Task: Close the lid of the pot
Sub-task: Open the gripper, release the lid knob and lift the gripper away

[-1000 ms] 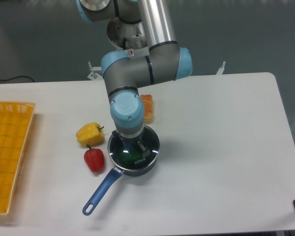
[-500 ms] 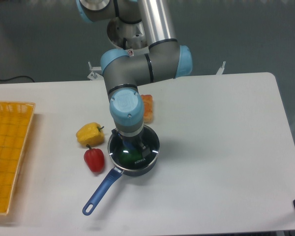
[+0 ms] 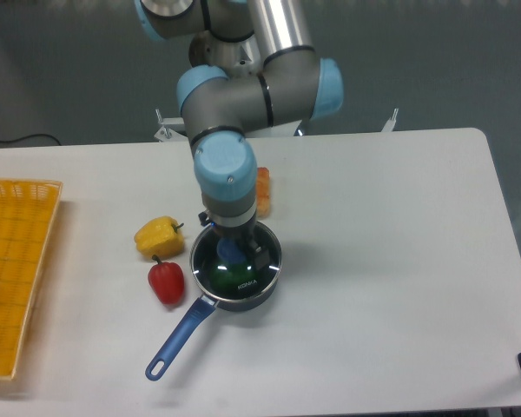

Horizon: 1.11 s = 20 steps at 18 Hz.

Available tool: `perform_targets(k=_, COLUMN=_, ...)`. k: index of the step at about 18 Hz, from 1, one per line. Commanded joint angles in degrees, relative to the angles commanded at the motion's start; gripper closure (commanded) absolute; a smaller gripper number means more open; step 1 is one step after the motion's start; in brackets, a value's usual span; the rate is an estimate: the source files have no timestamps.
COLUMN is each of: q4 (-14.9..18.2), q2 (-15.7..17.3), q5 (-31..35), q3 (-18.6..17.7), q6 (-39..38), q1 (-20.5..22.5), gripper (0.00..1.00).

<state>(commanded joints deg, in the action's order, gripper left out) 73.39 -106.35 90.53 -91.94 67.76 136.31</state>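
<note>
Overhead, white table [image 3: 391, 261], grey wall [image 3: 434, 61], yellow tray [image 3: 9, 261] at left edge

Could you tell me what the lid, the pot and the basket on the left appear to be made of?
The lid looks like clear glass with a thin metal rim: green contents show through it. The pot seems to be dark coated metal with a matte blue handle, possibly plastic. The basket looks like yellow moulded plastic lattice.

Gripper [image 3: 234, 246] jaws are partly hidden by the wrist, the orange item [image 3: 263, 191] partly blocked, basket [image 3: 17, 287] cut off at left.
</note>
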Motion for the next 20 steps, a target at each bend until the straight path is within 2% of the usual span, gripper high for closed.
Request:
perform_targets(k=3, q4=0.35, q2=0.88, q5=0.00, q3=0.62, q6=5.08, q1=4.39, gripper=0.00)
perform_targets(k=12, q4=0.09, q2=1.85, q5=-0.09, q3=1.23, q6=31.44, q1=17.05, gripper=0.00)
perform_targets(k=15, q4=-0.09, q2=0.63, q5=0.00, q3=2.46, q6=35.24, q1=20.30, gripper=0.00)
perform_targets(k=20, q4=-0.52, q2=-3.59, q5=0.00, q3=4.92, q6=39.02, q1=24.17, gripper=0.00)
